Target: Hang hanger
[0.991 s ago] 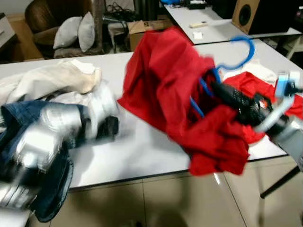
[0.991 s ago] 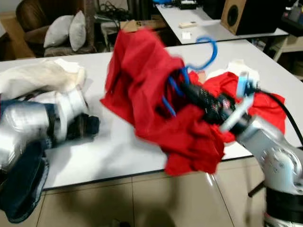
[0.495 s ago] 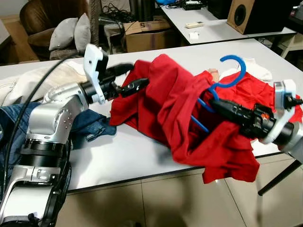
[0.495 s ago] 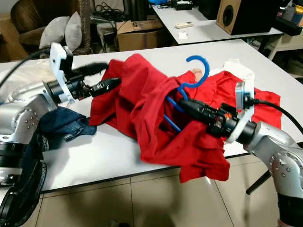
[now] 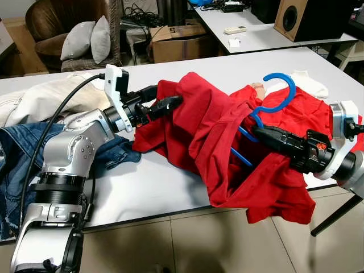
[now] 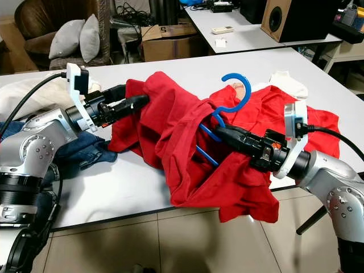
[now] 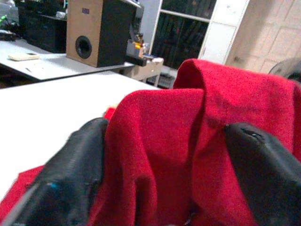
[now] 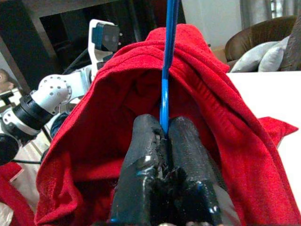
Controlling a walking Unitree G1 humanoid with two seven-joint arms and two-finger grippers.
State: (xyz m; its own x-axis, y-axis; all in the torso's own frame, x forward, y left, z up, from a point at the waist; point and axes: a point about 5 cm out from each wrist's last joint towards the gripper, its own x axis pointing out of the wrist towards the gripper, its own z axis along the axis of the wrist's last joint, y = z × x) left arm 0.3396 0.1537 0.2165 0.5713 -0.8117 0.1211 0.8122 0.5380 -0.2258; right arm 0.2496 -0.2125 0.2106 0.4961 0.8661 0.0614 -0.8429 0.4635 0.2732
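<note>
Key relation: the blue hanger (image 5: 267,108) lies directly ahead of the right gripper (image 5: 259,132); its long axis runs from the hook, above and beyond the fingertips, down through the cloth toward the left gripper (image 5: 173,102).
Nearer arm: the right arm, which already carries the hanger; the left arm works the garment alone.
Right gripper state: 2 fingers pressed together on a thin blue bar of the hanger, as the right wrist view shows (image 8: 164,136).
Left gripper state: fingers spread, with a fold of the red shirt (image 6: 170,136) bunched between them.
Hanger position: raised over the white table (image 5: 153,182), hook free and upward, lower bars buried in red fabric.
Hanger material: slim, rigid, smooth blue plastic; rounded hook.
Shirt material: soft matte knit, limp, heavily creased, draping past the table edge.
Other textiles: blue denim (image 5: 17,153) and cream cloth (image 5: 51,96) on the robot's left.
Judgement: the next move probably depends on spreading the shirt along the hanger's axis.
</note>
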